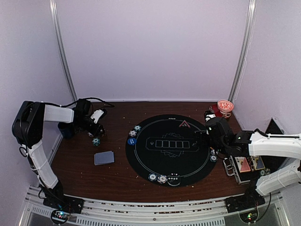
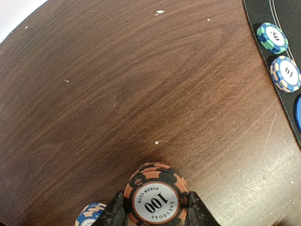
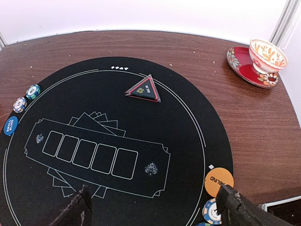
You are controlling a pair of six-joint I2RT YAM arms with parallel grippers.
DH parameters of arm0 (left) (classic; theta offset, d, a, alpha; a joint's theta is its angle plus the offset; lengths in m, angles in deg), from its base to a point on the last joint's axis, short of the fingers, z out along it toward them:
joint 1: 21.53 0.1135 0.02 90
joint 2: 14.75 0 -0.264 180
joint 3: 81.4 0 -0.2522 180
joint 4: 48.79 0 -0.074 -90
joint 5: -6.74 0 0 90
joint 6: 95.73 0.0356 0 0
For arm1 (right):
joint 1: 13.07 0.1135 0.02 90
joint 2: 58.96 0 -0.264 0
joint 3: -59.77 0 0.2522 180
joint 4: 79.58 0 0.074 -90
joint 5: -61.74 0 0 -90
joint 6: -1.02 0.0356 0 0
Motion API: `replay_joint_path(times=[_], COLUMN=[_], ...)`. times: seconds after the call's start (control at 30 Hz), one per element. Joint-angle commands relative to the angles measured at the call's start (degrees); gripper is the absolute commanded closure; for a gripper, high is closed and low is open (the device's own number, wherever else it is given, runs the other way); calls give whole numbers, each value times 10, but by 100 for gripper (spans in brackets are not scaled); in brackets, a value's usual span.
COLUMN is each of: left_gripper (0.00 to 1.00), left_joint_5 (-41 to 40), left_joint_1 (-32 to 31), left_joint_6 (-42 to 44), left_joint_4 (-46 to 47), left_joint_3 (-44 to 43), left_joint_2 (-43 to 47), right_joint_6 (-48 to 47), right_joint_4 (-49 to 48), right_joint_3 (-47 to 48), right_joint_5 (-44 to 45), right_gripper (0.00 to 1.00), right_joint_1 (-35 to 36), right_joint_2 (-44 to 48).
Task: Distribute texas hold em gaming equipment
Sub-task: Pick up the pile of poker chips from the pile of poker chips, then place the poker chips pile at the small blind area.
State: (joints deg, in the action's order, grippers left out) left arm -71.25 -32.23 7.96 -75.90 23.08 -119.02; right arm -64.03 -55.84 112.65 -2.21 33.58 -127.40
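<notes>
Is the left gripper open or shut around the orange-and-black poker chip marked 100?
Shut: the left gripper has both black fingers pressed against opposite edges of the orange-and-black poker chip.

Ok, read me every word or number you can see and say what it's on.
"100", "LAS VEGAS", "POKER CLUB": orange chip in the left gripper.
"50": teal chip.
"10": blue chip.
"BLIND": orange disc, its start cut off.
Too small or blurred to read: blue disc, red triangle.

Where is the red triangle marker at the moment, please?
The red triangle marker lies on the black round mat near its far edge, slightly right of centre in the top view.
</notes>
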Motion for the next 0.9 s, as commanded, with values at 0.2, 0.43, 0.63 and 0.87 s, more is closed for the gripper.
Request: replay_joint_path(times=[0.2, 0.43, 0.63, 0.87], left_gripper=[70, 70, 71, 71], left_joint_5=[18, 33, 59, 61], left_joint_1=[4, 4, -11, -50], left_joint_6=[-2, 2, 1, -12], left_joint_4=[20, 9, -6, -49], left_joint_3=[5, 1, -43, -167], left_joint_2=[43, 71, 60, -18], right_joint_6=[-1, 0, 0, 1], right_joint_4=[-7, -6, -7, -8], right_joint_3=[-8, -9, -10, -12], right_joint_5=[22, 28, 36, 45], right_gripper=[7, 7, 7, 7], right_joint_1=[5, 5, 5, 5], right_joint_2=[11, 17, 17, 17])
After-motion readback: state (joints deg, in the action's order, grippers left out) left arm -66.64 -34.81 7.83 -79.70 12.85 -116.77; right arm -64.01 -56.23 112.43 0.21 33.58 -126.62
